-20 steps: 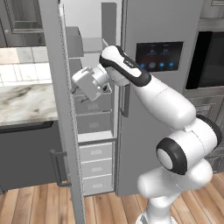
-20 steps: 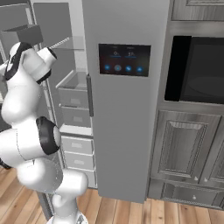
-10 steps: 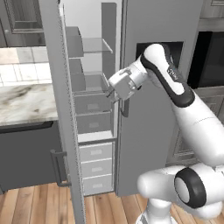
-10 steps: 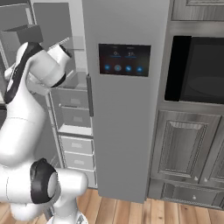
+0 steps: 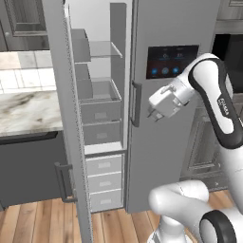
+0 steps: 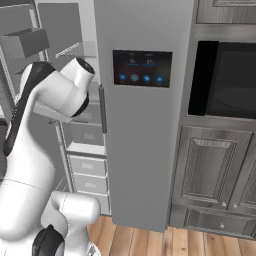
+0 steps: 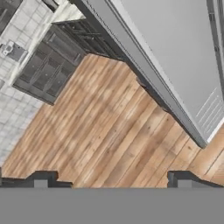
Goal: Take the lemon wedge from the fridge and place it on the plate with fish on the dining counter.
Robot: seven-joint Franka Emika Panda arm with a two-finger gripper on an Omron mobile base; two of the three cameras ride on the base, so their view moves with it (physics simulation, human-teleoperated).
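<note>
The tall grey fridge [image 5: 166,161] stands with its left door [image 5: 61,104] swung open, showing glass shelves [image 5: 104,49] and grey drawers [image 5: 102,182]. Its right door [image 6: 145,150] is closed, with the dark dispenser panel [image 5: 171,61] on it. My gripper [image 5: 155,113] hangs in front of that closed door, just right of its bar handle [image 5: 135,104]. In the hand view the gripper [image 7: 111,181] is open, its fingertips [image 7: 41,180] wide apart with nothing between them, above the wooden floor [image 7: 100,140]. The lemon wedge, plate, fish and dining counter are out of view.
A short marble worktop [image 5: 23,111] backed by white tiles lies left of the open door, over dark cabinets [image 5: 28,171]. A black built-in oven [image 6: 225,85] and panelled cabinets [image 6: 210,170] stand right of the fridge. The open door's edge [image 7: 175,57] crosses the hand view.
The arm has swung out of the open fridge compartment to the right. The hand now sits before the closed right door instead of at the shelves.
</note>
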